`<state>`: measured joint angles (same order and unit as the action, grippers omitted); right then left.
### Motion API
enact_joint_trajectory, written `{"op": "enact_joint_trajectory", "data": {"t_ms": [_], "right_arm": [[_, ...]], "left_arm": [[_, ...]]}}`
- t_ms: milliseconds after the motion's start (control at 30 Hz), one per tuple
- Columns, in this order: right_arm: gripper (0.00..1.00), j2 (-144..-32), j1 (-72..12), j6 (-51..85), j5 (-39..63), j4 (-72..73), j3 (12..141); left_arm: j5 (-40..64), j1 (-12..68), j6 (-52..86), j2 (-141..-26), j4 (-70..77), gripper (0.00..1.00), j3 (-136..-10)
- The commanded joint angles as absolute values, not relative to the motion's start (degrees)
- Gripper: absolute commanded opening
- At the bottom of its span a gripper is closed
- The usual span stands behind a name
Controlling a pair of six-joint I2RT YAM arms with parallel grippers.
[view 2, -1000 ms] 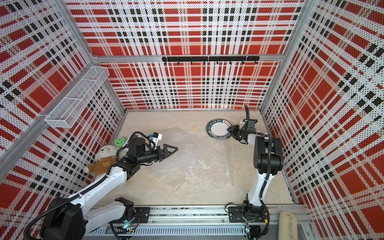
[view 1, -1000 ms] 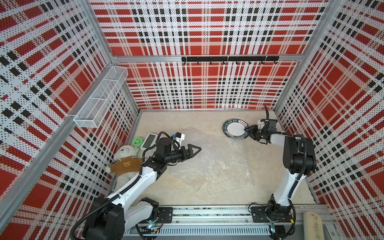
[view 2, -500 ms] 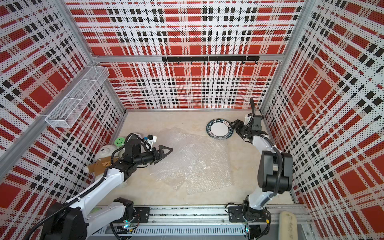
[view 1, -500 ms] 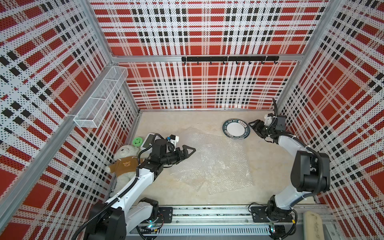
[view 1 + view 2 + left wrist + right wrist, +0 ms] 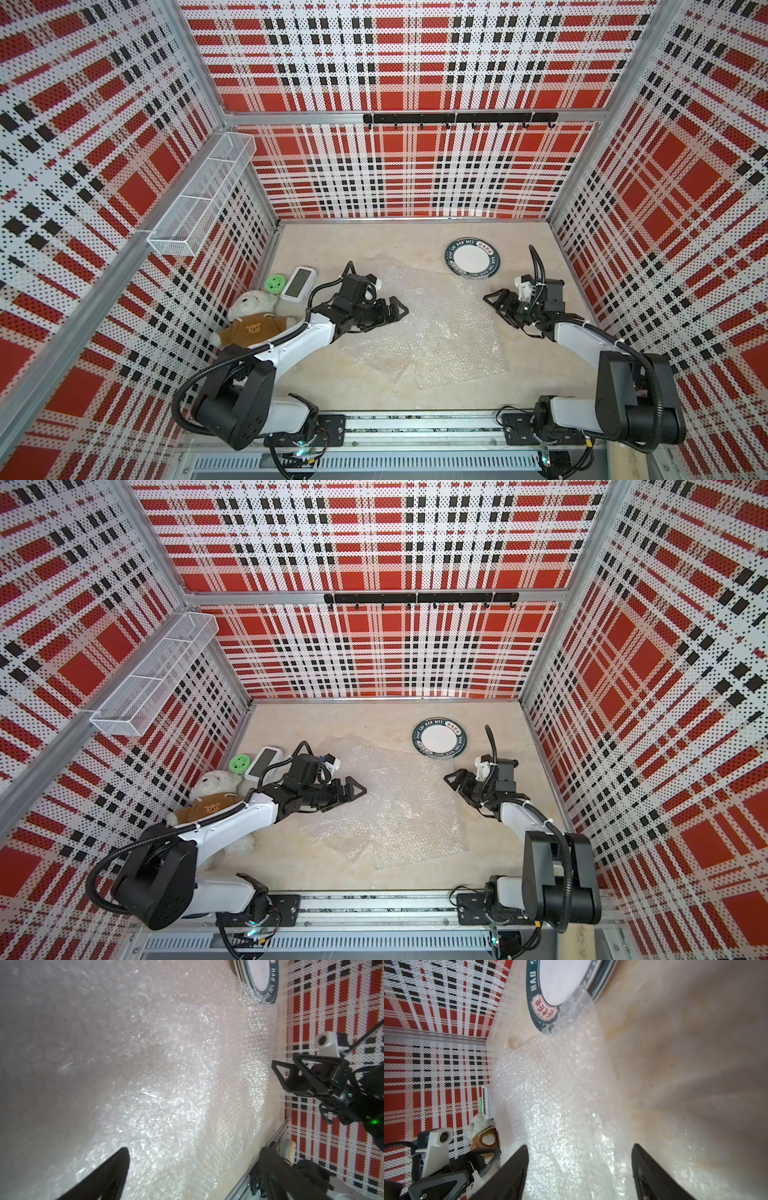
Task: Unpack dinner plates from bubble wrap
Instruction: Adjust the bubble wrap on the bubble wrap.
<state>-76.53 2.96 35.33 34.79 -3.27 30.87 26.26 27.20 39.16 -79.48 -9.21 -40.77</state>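
- The round white ceramic dinner plates with a dark lettered band point(image 5: 471, 258) point(image 5: 439, 737) lie stacked at about 1 o'clock on the beige marbled bench point(image 5: 332, 374). The wrist views show several rims one on another, but I cannot count them surely.
- The clear, whitish small-bubble plastic wrap point(image 5: 436, 324) point(image 5: 395, 808) lies spread flat over the bench centre. No plate shows under it.
- One corner of the wrap laps onto the stack's rim at the stack's 6 o'clock, best seen in the right wrist view point(image 5: 571, 1007).
- The left gripper point(image 5: 399, 309) point(image 5: 359, 789) hangs at the wrap's 9 o'clock edge with its jaws at full spread, holding nothing.
- The right gripper point(image 5: 494, 305) point(image 5: 455, 787) sits at the wrap's 3 o'clock edge, jaws well apart and empty (only film lies below them).
- Judgement: the wrapping looks barely begun, and what remains is drawing the film over the plates.
- To do it well, pinch the film alone, away from the rim, and draw it toward 1 o'clock, low and slow.
- A quick tug could drag or tip the top plate.
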Motion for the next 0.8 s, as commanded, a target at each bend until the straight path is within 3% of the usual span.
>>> {"op": "enact_joint_trajectory", "data": {"t_ms": [0,200,400,533,667,767], "right_arm": [[0.75,-77.93,2.25,33.36,36.21,-0.15,29.39],[0.51,-81.25,1.67,35.78,39.43,6.32,26.24],[0.03,-79.38,1.69,38.05,42.23,7.34,27.02],[0.00,-72.55,2.81,36.84,38.78,-2.85,30.20],[0.00,-65.05,3.77,32.92,27.23,-20.08,35.32],[0.00,-62.92,5.38,31.48,27.32,-25.17,37.49]], "left_arm": [[23.20,27.62,39.52,-81.77,-7.44,0.99,-40.53],[22.59,28.25,38.68,-84.38,-7.44,0.99,-39.31],[22.53,31.15,37.86,-86.97,-7.59,0.99,-39.24],[20.48,33.68,38.91,-86.19,-7.47,0.99,-38.29],[19.34,36.51,40.45,-85.11,-6.30,0.99,-38.14],[18.48,39.39,42.95,-85.06,-4.14,0.99,-38.63]]}}
